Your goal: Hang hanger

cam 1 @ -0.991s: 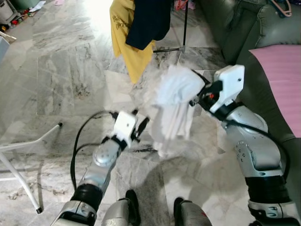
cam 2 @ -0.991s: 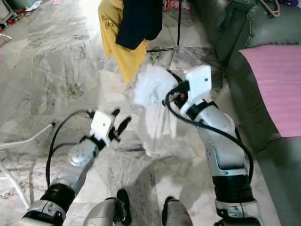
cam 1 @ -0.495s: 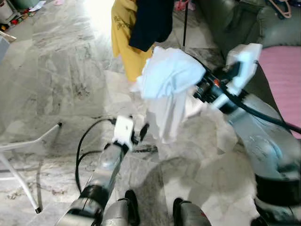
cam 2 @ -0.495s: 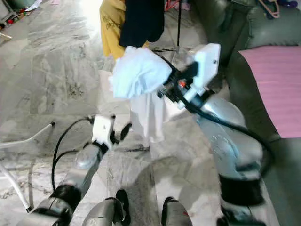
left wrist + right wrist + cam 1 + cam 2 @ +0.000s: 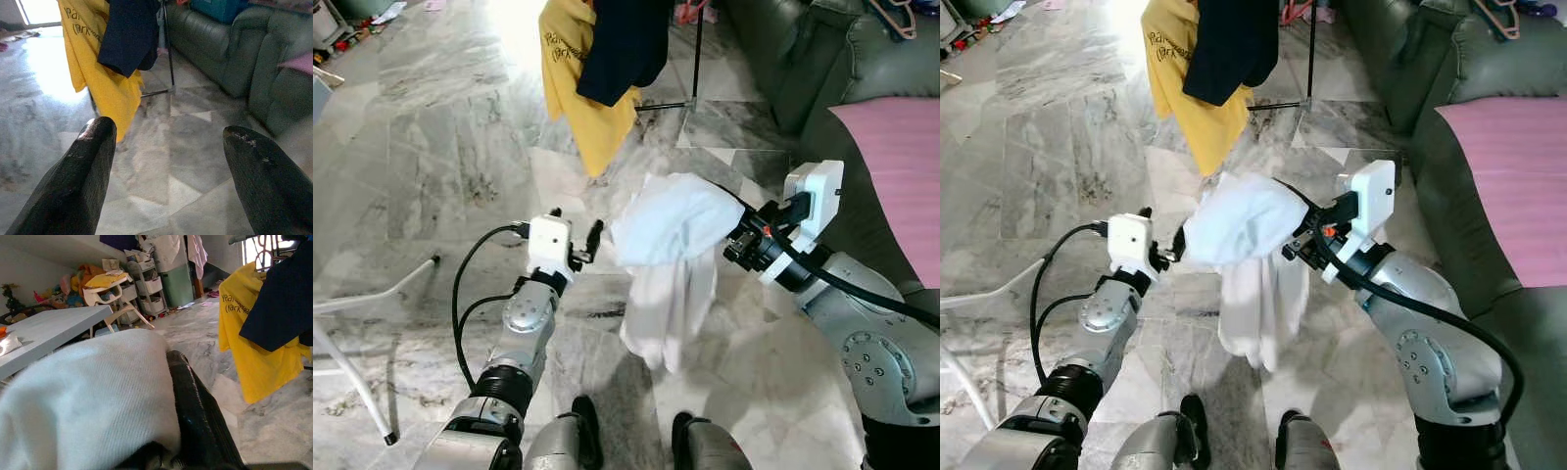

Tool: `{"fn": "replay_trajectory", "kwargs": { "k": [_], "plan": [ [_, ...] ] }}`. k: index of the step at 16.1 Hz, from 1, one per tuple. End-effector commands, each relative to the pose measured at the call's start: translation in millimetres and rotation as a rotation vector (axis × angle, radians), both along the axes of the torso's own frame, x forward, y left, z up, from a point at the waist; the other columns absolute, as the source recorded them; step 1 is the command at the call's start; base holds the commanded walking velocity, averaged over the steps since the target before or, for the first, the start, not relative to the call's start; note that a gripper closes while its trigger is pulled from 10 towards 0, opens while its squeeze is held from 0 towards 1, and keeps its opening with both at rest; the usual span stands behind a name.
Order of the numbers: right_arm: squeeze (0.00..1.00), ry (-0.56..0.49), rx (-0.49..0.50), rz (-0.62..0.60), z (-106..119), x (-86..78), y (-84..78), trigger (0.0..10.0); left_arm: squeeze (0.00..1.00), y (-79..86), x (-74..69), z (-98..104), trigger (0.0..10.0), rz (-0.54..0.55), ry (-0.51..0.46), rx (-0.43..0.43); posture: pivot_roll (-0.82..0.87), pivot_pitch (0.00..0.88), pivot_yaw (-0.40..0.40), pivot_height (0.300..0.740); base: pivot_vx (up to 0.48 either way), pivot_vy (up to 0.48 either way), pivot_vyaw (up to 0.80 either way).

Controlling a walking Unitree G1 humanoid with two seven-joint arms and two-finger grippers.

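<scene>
So the right gripper (image 5: 736,245) is holding up a white garment (image 5: 674,235) out in front of the robot, over the marble floor (image 5: 440,166). The cloth is bunched over the fingers and the rest hangs down in a loose tail. I'd guess there's a hanger somewhere inside that bundle, but honestly I can't make one out, the fabric hides it. The fingers look clamped on the cloth: in the right wrist view one black finger (image 5: 195,416) is pressed right against it.

The left gripper (image 5: 578,245) sits just beside the garment, not quite touching as far as I can tell, with its fingers spread wide and nothing between them.

Ahead there's a rack (image 5: 697,59) with a yellow shirt (image 5: 578,88) and a dark top (image 5: 626,44) hanging on it, next to a green sofa (image 5: 803,59).

Handling-wise this thing is light, floppy and will swing and slide around. Grabbing fabric alone won't steer it, so the hold should be on whatever stiff part is near the top of the bundle.
</scene>
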State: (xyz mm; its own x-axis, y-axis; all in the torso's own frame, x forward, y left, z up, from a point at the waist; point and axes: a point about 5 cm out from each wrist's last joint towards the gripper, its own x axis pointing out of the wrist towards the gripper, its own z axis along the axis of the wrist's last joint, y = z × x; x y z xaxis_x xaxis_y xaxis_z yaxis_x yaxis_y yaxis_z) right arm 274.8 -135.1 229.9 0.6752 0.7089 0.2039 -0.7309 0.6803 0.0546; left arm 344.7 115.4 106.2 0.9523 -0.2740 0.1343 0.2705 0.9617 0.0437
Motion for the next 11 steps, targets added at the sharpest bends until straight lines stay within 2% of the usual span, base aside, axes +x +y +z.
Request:
{"fn": "replay_trajectory", "kwargs": {
  "k": [1, 2, 4, 5, 6, 11],
  "plan": [
    [0.00, -0.035, 0.015, 0.032, 9, -6.0, 2.6, 0.0, 0.00, -4.5, -1.6, -1, 4.4, -0.053, 0.012, -0.050, -0.26, 0.239, 0.056, 0.740, 0.000, 0.000, 0.00],
    [0.00, -0.035, 0.020, 0.038, 10, -6.0, 2.9, 0.0, 0.00, -11.1, -2.6, -1, 0.0, -0.104, 0.027, -0.101, -0.26, 0.239, 0.056, 0.740, 0.000, 0.000, 0.00],
    [0.00, -0.040, 0.032, 0.045, 12, -4.8, 2.4, 0.0, 0.00, -29.9, -7.6, -4, 0.0, -0.235, 0.086, -0.250, -0.25, 0.234, 0.050, 0.740, 0.000, 0.000, 0.00],
    [0.00, -0.039, 0.032, 0.039, 12, -3.5, 1.1, 0.0, 0.00, -32.5, -9.7, -5, 1.3, -0.263, 0.098, -0.266, -0.25, 0.235, 0.049, 0.740, 0.000, 0.000, 0.00],
    [0.00, -0.036, 0.029, 0.031, 12, -2.4, -0.9, 0.0, 0.00, -31.8, -11.9, -8, 10.0, -0.283, 0.116, -0.271, -0.25, 0.236, 0.048, 0.740, 0.000, 0.000, 0.00],
    [0.00, -0.036, 0.029, 0.031, 12, -2.4, -0.9, 0.0, 0.00, -31.8, -11.9, -8, 10.0, -0.283, 0.116, -0.271, -0.25, 0.236, 0.048, 0.740, 0.000, 0.000, 0.00]
  ]
}}
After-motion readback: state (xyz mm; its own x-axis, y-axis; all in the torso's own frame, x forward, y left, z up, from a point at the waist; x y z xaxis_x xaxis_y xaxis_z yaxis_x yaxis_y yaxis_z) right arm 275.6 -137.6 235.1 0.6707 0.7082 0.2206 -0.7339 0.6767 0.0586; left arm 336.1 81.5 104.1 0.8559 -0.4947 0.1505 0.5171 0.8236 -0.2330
